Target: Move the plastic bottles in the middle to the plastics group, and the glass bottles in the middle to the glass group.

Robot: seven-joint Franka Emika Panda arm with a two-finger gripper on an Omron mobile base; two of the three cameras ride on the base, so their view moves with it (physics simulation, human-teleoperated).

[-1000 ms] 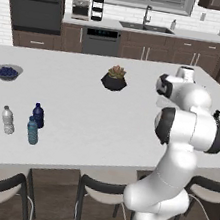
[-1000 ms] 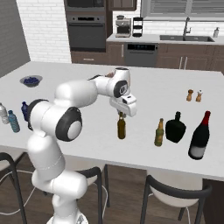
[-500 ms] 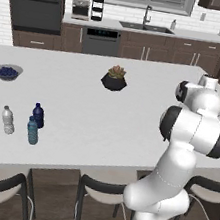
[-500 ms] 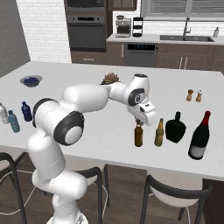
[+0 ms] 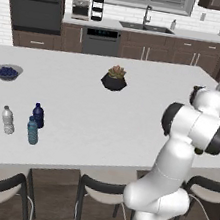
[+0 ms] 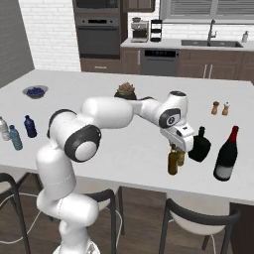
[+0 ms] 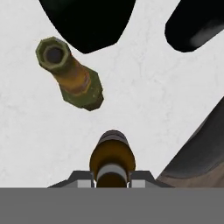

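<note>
While the arm reaches out toward the right end of the white table, the end effector is clenched on the neck of the amber-brown bottle, which stands upright near the front edge. In the hand view this bottle sits between the two finger tips, seen from above. Just beside it, toward the right end, the olive-yellow green bottle stands partly hidden behind it; from the hand it shows as a separate bottle, apart from the held one. Next along stands the squat black bottle, and beyond that, nearest the right end, a tall dark bottle with a red top.

Near the left front corner the teal-blue bottle stands close by the navy-blue bottle and the clear whitish bottle. A bowl of dark fruit lies farther back on the left, and a potted plant stands mid-table.
</note>
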